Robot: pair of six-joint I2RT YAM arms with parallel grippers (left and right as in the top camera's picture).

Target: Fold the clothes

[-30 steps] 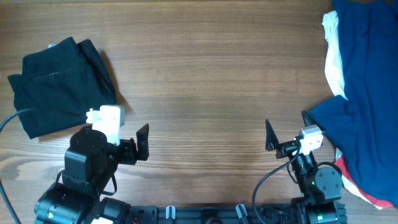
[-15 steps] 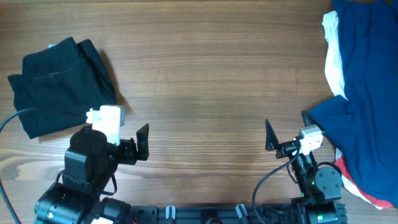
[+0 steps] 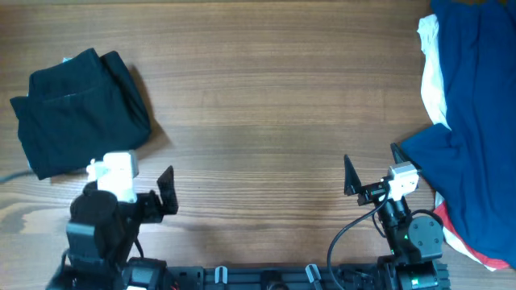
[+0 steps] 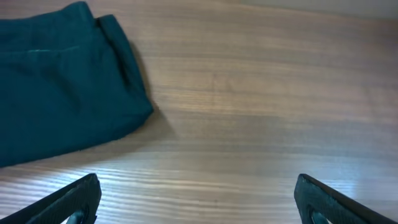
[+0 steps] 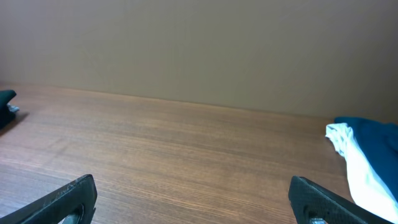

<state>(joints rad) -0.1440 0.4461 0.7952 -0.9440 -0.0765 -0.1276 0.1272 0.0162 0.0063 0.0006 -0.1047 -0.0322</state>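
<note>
Folded black shorts [image 3: 76, 113] lie at the table's far left; they also show in the left wrist view [image 4: 56, 102], at upper left. A pile of dark blue clothes [image 3: 476, 121] with a white piece [image 3: 433, 72] lies at the right edge. In the right wrist view the blue fabric [image 5: 373, 134] and the white piece [image 5: 357, 165] show at the right. My left gripper [image 3: 137, 176] is open and empty, below and right of the shorts, with bare wood between its fingertips [image 4: 199, 199]. My right gripper [image 3: 372, 165] is open and empty, just left of the blue pile, over bare wood [image 5: 193, 199].
A red-and-white fabric edge [image 3: 476, 254] sticks out under the blue pile at the front right. The wooden table [image 3: 266, 105] is bare between the two piles. A plain wall [image 5: 199, 43] stands behind the table's far edge.
My left arm has moved left and back toward the front edge, away from the middle. The right arm and the clothes have not moved.
</note>
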